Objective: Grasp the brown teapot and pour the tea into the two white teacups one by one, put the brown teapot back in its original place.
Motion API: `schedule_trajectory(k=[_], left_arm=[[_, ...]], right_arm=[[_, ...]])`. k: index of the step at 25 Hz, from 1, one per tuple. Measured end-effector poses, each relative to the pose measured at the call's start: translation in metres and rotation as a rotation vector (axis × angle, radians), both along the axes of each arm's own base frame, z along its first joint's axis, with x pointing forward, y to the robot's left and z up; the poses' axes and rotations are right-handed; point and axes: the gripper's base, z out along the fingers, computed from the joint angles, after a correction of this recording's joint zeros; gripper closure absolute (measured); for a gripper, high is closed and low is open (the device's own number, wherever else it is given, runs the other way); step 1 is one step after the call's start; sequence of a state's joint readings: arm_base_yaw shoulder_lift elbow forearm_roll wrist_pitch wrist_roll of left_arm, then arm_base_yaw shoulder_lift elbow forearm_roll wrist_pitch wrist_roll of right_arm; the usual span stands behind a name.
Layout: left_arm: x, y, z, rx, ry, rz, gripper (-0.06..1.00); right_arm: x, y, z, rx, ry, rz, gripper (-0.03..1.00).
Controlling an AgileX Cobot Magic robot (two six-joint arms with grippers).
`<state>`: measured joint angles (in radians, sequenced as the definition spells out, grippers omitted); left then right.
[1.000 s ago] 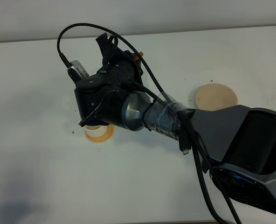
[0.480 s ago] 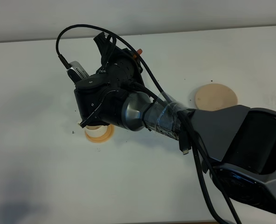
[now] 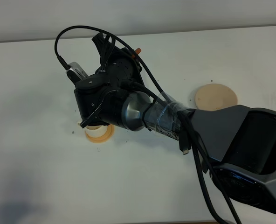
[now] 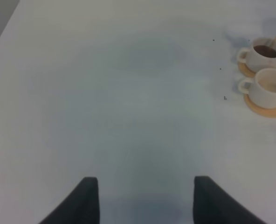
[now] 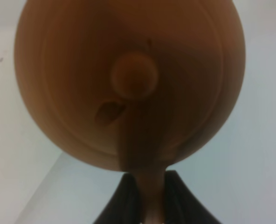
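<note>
Colour rundown for you: mostly white, orange and brown here

Your teapot (image 5: 128,56) is plain terracotta orange-brown with no pattern. The far cup (image 4: 258,59) is white with dark reddish-brown tea (image 4: 267,51) in it, and the near cup (image 4: 268,93) is white too, creamy inside. The coasters (image 4: 264,108) are orange and the disc (image 3: 216,96) is pale beige. The table (image 4: 128,93) is white with a few dark specks. The arm (image 3: 231,135) is black with a silvery-grey joint.

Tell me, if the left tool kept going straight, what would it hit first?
Likely only the bare white table; the filled cup and the empty cup sit aside from the line of the left tool, though depth is unclear.
</note>
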<state>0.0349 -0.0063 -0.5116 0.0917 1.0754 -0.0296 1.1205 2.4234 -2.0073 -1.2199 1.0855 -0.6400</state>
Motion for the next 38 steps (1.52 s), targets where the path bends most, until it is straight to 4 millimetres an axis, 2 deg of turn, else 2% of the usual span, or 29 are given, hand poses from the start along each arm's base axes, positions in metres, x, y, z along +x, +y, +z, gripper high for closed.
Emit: schedule_trajectory(k=[13, 28, 31, 38], left_arm=[[0.0, 0.0, 0.0, 0.0, 0.0, 0.0, 0.49], [0.0, 0.0, 0.0, -0.001, 0.0, 0.001, 0.49], [0.0, 0.0, 0.0, -0.001, 0.0, 0.001, 0.49], [0.0, 0.0, 0.0, -0.001, 0.0, 0.001, 0.49]], right_arm=[[-0.002, 0.0, -0.003, 0.018, 0.037, -0.014, 0.88], [-0.008, -0.004, -0.013, 0.204, 0.151, -0.171, 0.88], [-0.01, -0.004, -0.007, 0.269, 0.187, -0.244, 0.88], [-0.003, -0.002, 0.024, 0.49, 0.31, -0.371, 0.88]])
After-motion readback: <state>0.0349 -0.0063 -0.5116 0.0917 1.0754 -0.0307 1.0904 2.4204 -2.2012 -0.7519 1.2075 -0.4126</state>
